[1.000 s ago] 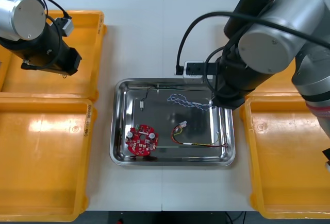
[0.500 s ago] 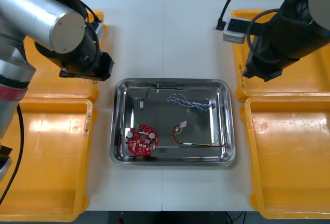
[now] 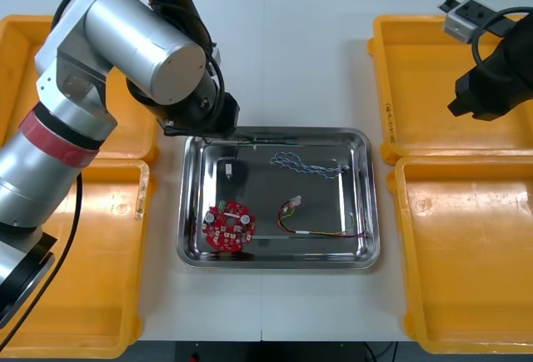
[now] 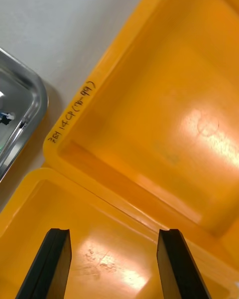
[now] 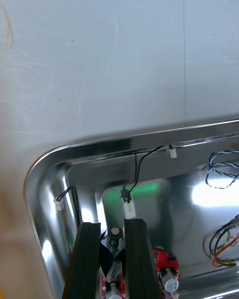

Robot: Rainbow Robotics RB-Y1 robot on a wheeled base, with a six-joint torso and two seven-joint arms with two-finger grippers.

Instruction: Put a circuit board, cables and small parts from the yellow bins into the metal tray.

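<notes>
While the left tool (image 5: 112, 225) is moving above the metal tray's edge, the right tool (image 4: 113, 261) is held wide open over the right yellow bins (image 4: 149, 129).
The left tool's fingers are set narrowly on a small metal part (image 5: 115, 234), most of it hidden between them. The round red circuit board (image 3: 229, 226) is partly covered by those fingers. The black cable (image 5: 141, 163), blue and white cable (image 3: 304, 164) and red and yellow cable (image 3: 321, 230) are seen lying in the tray, which is set on the bench (image 3: 275, 62).
</notes>
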